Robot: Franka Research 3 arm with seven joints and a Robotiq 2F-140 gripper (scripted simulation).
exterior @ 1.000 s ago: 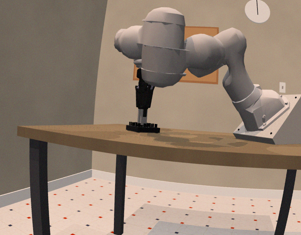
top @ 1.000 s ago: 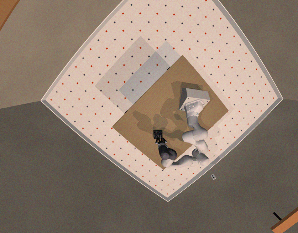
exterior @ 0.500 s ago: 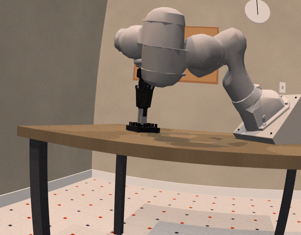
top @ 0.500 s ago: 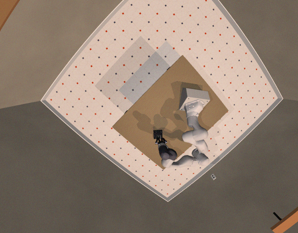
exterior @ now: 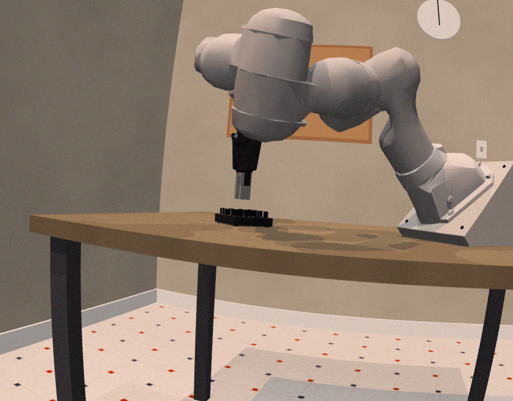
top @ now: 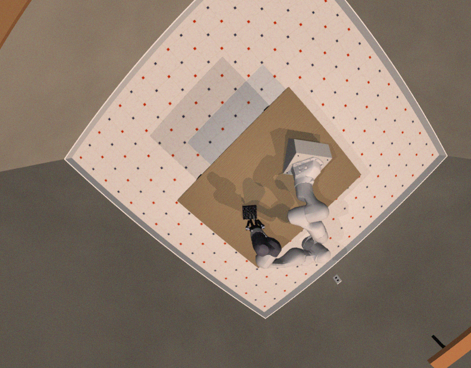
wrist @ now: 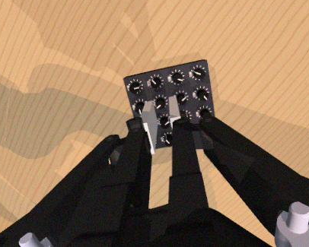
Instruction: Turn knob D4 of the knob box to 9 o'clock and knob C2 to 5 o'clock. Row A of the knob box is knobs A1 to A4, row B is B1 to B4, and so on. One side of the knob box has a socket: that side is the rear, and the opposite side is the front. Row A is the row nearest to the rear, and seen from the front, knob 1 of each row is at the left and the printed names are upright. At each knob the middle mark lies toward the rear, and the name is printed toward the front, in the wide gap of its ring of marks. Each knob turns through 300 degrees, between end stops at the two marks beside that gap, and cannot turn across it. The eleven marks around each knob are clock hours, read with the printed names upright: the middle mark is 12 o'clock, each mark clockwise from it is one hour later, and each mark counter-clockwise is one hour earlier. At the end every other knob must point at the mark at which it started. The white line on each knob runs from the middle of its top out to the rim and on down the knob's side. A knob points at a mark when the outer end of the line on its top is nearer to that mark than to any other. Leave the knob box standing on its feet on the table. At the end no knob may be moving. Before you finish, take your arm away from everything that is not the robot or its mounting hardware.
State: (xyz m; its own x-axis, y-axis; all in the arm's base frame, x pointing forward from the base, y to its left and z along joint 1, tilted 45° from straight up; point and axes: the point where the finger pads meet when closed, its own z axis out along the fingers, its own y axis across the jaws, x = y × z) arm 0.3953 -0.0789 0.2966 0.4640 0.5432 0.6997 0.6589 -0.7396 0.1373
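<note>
The black knob box (top: 249, 217) (exterior: 252, 222) (wrist: 169, 91) stands flat on the table. In the wrist view its printed names lie to the left of the knobs, so its front faces left. Knob C2 (wrist: 160, 103) shows between the fingertips, its white line pointing down-right, near 5 o'clock. Knob D4 is hidden behind the right finger, so its line cannot be read. My gripper (top: 254, 221) (exterior: 242, 198) (wrist: 163, 110) hangs above the box, clear of the knobs, its fingers a narrow gap apart with nothing between them.
Knobs A1 (wrist: 198, 73), B1 (wrist: 177, 77), C1 (wrist: 156, 83) and D1 (wrist: 135, 87) show along the box's upper edge in the wrist view. D3, A4 and B4 are covered by the fingers. The arm's base (top: 313, 147) (exterior: 479, 214) stands on the table (top: 231, 179) (exterior: 122, 232).
</note>
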